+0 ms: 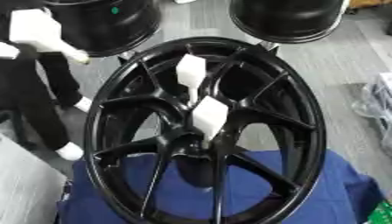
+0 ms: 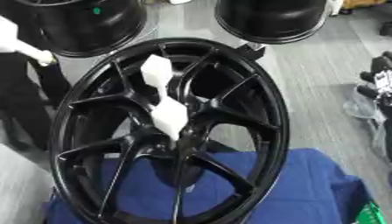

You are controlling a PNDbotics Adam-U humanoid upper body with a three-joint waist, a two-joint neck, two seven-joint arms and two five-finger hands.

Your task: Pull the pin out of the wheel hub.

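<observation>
No text, label, brand, number or sign was legible anywhere in either view. The black wheel hub (image 1: 205, 131) carried no readable marking on its rim or spokes. The two white pins (image 1: 208, 114) in its centre were blank. A small green spot (image 1: 115, 10) sat on the black wheel at upper left; it was only a patch of colour, with no characters made out. A green and white object (image 1: 380, 213) at the lower right corner showed a pattern, but nothing on it could be read. The blue cloth (image 1: 337, 192) was plain.
</observation>
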